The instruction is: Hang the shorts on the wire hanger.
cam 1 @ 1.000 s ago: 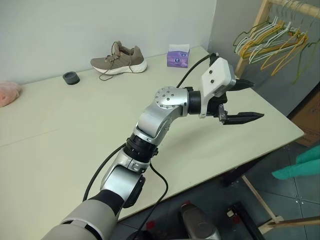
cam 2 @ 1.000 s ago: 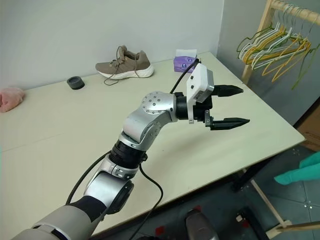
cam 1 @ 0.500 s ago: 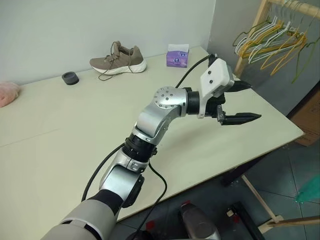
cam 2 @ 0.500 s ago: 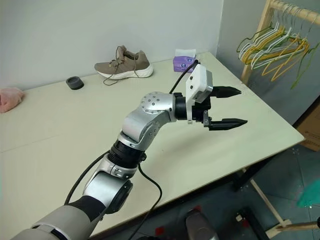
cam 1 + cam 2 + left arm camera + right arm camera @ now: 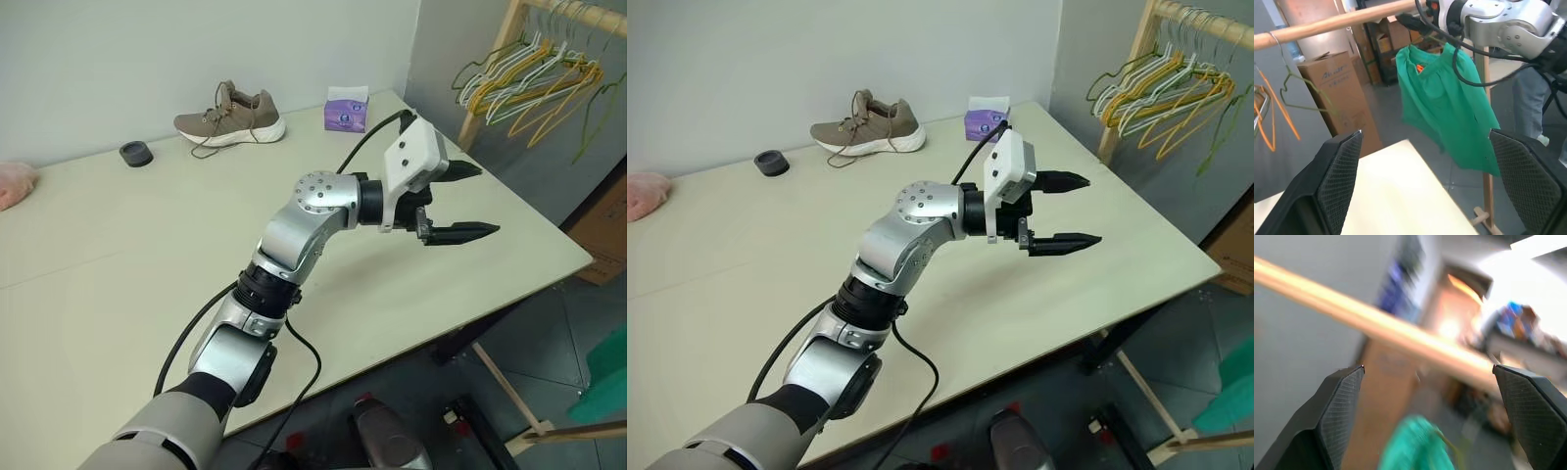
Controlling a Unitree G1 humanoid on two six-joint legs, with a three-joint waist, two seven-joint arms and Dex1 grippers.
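Note:
The teal-green shorts (image 5: 1444, 103) hang spread below the wooden rail (image 5: 1327, 27), an orange tag (image 5: 1420, 68) showing inside the waistband. They also show at the right edge of the head views (image 5: 609, 377). My right arm (image 5: 1508, 24) reaches over their top and hides what bears them. My right gripper (image 5: 1427, 367) is open with nothing between its fingers, above the blurred shorts (image 5: 1415, 445). A thin olive wire (image 5: 1449, 445) shows beside them; I cannot tell if it is the wire hanger. My left gripper (image 5: 488, 201) is open and empty over the table's right side, pointing at the rack.
The cream table (image 5: 118, 245) carries a brown shoe (image 5: 230, 113), a purple tissue box (image 5: 349, 110), a small black ring (image 5: 136, 153) and a pink cloth (image 5: 15, 184). Bunched yellow, white and green hangers (image 5: 519, 83) hang on the rack. Cardboard boxes (image 5: 1334, 88) stand behind the rack.
The shorts have sunk from mid-height to low at the right edge of the head views. My left gripper has drifted slightly left, still open.

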